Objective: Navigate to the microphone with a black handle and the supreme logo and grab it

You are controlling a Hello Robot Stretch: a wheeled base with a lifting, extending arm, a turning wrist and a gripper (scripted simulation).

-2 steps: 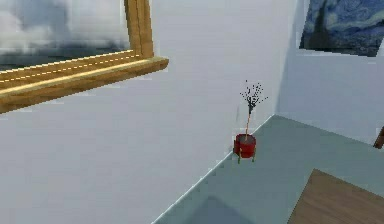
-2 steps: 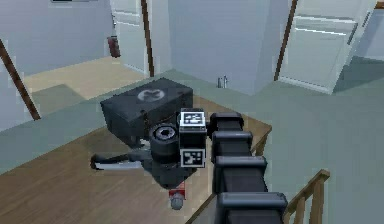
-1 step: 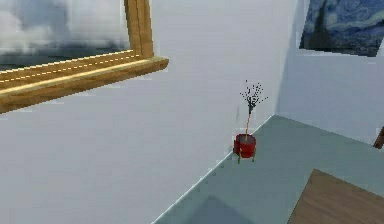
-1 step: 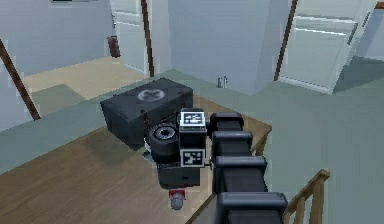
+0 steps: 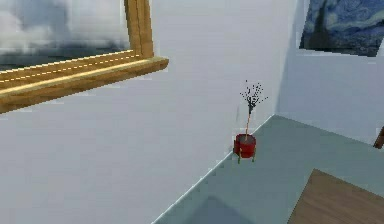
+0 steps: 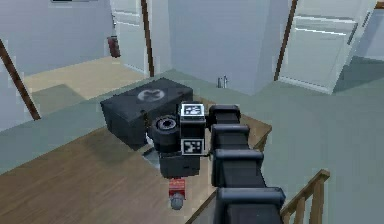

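My fingers point(image 6: 165, 152) hang over the brown wooden bench point(image 6: 80, 170) near a dark grey box point(image 6: 135, 105), with a small red-and-dark object point(image 6: 178, 190) lying close. I cannot tell how they stand or whether they hold anything.

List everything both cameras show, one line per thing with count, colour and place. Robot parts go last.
Window: one, wooden frame around clouds, wall at the forward view's upper left.
Painting: one, dark blue, wall at the forward view's upper right.
Potted plant: one, red pot with bare twigs, on the floor by the wall.
Table: one, brown wood, arm side view's lower half.
Box: one, dark grey, on the table.
Small object: one, red and grey, on the table beside the arm; too small to name.
Doors: two, white, far walls.
Arm: one, dark bar.
Fingers: dark, in front of the box; whether they hold anything cannot be told.
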